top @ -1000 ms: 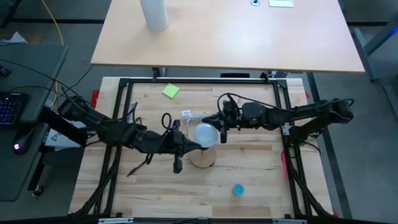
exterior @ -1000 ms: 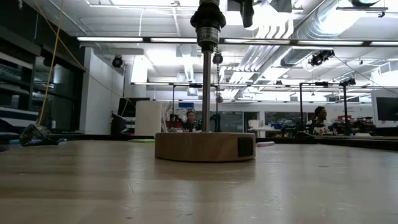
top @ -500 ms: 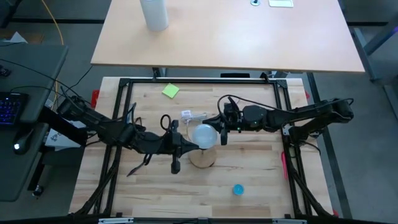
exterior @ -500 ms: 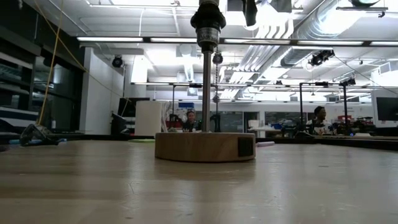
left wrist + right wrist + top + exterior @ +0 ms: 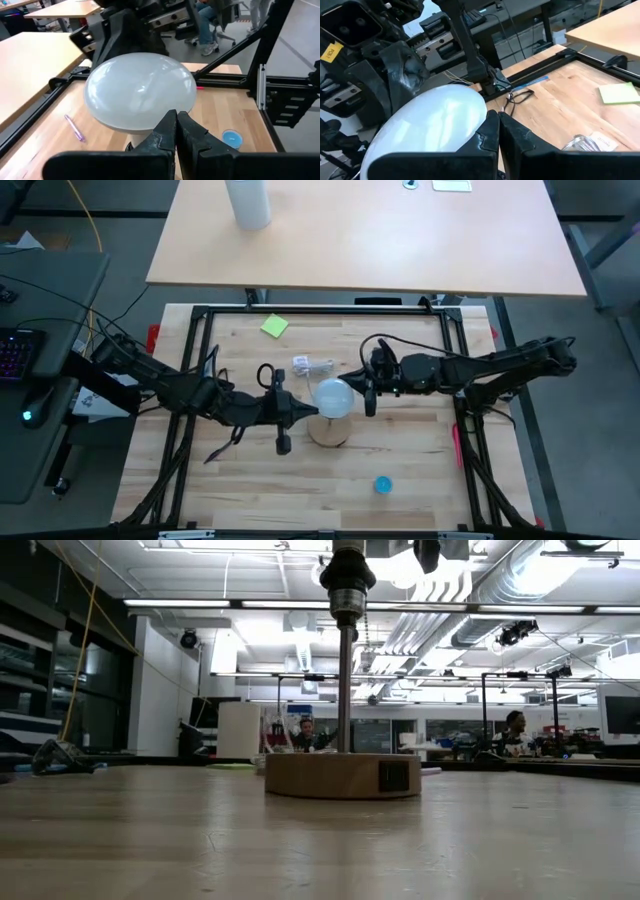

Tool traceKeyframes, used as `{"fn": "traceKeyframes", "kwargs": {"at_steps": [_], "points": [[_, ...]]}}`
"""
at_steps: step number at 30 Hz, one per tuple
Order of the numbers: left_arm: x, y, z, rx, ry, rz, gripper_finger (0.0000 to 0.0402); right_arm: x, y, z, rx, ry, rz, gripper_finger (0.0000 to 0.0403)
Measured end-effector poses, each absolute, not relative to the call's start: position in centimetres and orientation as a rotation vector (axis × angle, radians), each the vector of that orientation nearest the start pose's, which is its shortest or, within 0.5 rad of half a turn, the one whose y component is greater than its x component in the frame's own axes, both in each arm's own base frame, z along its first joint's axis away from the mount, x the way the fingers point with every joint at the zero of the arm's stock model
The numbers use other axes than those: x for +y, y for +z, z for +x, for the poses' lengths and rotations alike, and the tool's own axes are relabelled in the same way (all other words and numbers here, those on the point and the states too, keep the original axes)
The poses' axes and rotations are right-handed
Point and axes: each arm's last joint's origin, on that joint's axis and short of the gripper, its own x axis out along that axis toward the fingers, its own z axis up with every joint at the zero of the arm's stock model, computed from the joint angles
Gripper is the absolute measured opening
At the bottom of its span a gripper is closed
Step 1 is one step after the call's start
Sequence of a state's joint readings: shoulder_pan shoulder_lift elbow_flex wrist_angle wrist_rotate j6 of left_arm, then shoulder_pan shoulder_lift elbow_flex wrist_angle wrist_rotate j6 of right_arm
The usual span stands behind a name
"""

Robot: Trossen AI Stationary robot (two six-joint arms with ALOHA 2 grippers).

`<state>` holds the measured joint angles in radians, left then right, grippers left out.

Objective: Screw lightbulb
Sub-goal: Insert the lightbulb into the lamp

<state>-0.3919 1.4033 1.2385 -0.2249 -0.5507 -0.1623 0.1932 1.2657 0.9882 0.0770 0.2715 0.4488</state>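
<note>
The lightbulb sat atop the wooden lamp base at the table's middle. The left gripper pressed in from the left, fingers clenched, holding nothing. The right gripper met it from the right, likewise clenched, empty.

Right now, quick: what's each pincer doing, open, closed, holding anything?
Left pincer: closed, empty, tips beside the lightbulb.
Right pincer: closed, empty, tips at the lightbulb's other side.
</note>
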Motion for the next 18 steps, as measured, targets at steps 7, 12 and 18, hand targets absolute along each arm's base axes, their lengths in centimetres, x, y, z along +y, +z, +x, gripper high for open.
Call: {"fn": "traceKeyframes", "kwargs": {"at_steps": [7,12,18], "points": [[-9.9,34.6,29.7,0.349,0.201,0.020,0.0000,5.2,32.6,27.9,0.186,-0.154,0.414,0.0000],[-9.7,34.5,29.6,0.365,0.223,0.043,0.0000,5.5,32.6,27.7,0.192,-0.159,0.426,0.0000],[-8.8,34.4,29.0,0.394,0.320,0.087,0.0000,5.9,33.0,26.4,0.229,-0.129,0.422,0.0000]]}}
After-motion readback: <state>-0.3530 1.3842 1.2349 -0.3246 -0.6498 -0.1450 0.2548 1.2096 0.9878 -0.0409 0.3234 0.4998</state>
